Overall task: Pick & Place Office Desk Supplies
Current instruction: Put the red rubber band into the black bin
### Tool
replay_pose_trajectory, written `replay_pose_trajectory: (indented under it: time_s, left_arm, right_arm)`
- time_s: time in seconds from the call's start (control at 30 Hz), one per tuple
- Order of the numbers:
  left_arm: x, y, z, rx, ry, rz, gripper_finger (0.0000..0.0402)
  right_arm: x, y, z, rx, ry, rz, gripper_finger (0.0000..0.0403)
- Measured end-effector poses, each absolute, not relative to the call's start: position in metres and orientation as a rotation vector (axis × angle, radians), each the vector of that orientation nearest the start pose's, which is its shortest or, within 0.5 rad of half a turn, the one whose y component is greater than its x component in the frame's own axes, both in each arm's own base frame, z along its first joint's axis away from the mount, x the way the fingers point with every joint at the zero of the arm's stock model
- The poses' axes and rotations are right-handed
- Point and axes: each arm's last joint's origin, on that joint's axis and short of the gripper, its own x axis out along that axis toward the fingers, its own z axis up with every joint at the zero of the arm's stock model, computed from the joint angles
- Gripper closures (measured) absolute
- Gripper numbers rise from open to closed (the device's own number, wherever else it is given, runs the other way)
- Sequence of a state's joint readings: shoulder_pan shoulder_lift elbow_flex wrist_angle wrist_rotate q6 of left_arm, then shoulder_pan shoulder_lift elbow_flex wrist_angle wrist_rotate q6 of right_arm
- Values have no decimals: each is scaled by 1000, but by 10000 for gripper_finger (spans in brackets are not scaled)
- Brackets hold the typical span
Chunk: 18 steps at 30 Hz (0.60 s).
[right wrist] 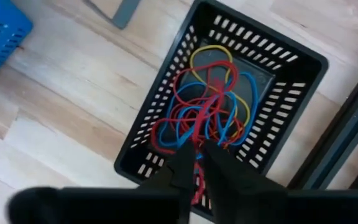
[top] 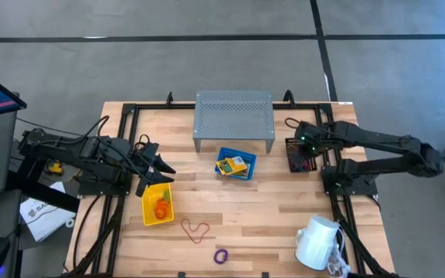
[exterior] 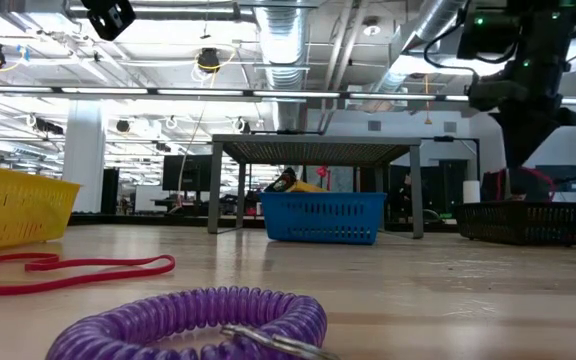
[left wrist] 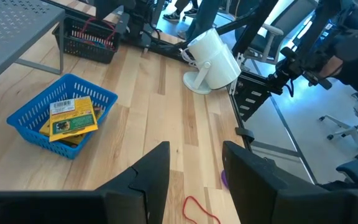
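The right gripper (right wrist: 197,163) hangs over the black bin (right wrist: 166,118) at the table's right side, its two dark fingers nearly pressed together with only a thin slit between them; a red band (right wrist: 199,118) runs up from the bin's tangle into that slit, but whether the tips actually pinch it I cannot tell. Inside that bin lies a heap of red, blue and yellow bands, filling its floor. In the high view the bin (top: 300,157) sits just right of the grey metal riser (top: 233,114), with the right arm reaching in over it from the right edge. The left gripper (left wrist: 194,163) hovers with its fingers spread apart and nothing between them, high above the table by the yellow bin (top: 157,205) near the table's left side, which holds orange loops (top: 161,207). Between the two bins, in front of the riser, stands the blue bin (top: 236,165) with yellow printed packets (left wrist: 72,117) stacked in it. On the bare wood toward the front edge lie a red band (top: 195,229), loose and bent into a wavy outline, and beyond it a small purple coil (top: 221,255), both well apart from any bin. A white lamp-like device stands on its round base at the front right corner.
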<state>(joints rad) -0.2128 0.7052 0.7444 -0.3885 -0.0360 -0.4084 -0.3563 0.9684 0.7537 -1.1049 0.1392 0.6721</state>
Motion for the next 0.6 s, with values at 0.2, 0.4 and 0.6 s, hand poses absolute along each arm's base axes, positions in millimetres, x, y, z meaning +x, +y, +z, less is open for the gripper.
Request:
replay_pose_trajectory:
  time_s: [0.2,0.4,0.6]
  left_arm:
    - [149,-31,311,-360,377,-102,259]
    - [149,-31,311,-360,377,-102,259]
    - [149,-31,311,-360,377,-102,259]
  right_arm:
    - [134,-63,234,754,1117,-862,265]
    - [129,-72,234,879,1075,-942,191]
    - [126,-74,234,916,1087,-959,199]
